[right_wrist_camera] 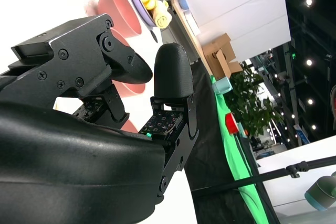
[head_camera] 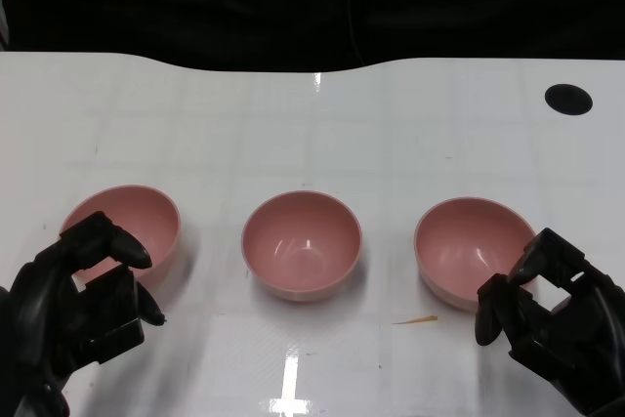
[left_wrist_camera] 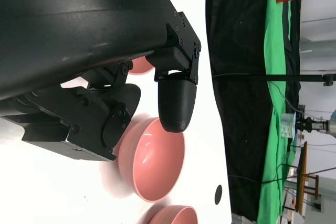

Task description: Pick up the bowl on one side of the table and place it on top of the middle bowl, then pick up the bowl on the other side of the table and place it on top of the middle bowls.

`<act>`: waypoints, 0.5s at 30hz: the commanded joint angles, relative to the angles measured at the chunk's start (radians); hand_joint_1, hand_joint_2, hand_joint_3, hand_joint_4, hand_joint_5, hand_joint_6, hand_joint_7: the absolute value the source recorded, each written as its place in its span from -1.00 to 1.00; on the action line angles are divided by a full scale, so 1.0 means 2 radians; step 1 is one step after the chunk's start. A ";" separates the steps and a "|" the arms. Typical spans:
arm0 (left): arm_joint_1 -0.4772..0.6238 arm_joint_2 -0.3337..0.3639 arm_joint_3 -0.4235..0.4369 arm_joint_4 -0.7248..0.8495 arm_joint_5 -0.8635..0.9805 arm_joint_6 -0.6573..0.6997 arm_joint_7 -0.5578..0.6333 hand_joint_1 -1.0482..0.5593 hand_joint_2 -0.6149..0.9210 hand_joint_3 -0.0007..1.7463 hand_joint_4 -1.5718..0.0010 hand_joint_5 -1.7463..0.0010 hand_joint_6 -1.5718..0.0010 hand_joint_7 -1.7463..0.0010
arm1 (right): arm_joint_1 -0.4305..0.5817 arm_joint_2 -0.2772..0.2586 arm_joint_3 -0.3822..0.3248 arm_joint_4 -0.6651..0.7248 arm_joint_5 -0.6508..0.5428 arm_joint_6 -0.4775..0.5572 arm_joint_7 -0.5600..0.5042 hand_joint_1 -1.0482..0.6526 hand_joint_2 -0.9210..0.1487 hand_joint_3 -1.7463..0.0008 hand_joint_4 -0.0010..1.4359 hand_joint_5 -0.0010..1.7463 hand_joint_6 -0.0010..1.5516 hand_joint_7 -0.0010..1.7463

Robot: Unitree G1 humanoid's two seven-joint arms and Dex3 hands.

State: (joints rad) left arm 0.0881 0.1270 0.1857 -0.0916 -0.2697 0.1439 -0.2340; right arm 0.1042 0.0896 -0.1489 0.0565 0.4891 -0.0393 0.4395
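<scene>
I see three pink bowls in a row mid-frame: left bowl (head_camera: 127, 227) just above my left robot hand (head_camera: 83, 295), right bowl (head_camera: 474, 246) beside my right robot hand (head_camera: 552, 305); both hands empty, fingers apart.

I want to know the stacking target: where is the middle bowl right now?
In the head view the middle bowl sits upright at table centre, between the left bowl and right bowl, apart from both.
</scene>
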 commanded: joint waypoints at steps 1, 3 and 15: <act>-0.001 0.009 0.003 0.002 0.003 -0.006 -0.003 0.51 0.72 0.42 0.02 -1.00 0.26 -1.00 | -0.002 -0.005 -0.003 0.003 0.000 -0.006 0.001 0.14 -0.42 -0.17 0.18 1.00 -0.03 0.67; -0.001 0.009 0.002 0.004 0.003 -0.007 -0.003 0.51 0.71 0.42 0.02 -1.00 0.26 -1.00 | -0.002 -0.006 -0.003 0.003 0.002 -0.004 0.001 0.14 -0.42 -0.17 0.19 1.00 -0.03 0.68; -0.001 0.008 0.003 0.001 0.001 -0.003 -0.001 0.51 0.71 0.44 0.00 -1.00 0.25 -1.00 | -0.001 -0.005 -0.003 0.000 0.002 -0.002 -0.002 0.15 -0.41 -0.19 0.19 1.00 -0.04 0.69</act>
State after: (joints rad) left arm 0.0881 0.1277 0.1847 -0.0890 -0.2686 0.1359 -0.2370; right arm 0.1042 0.0896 -0.1490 0.0576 0.4888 -0.0402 0.4394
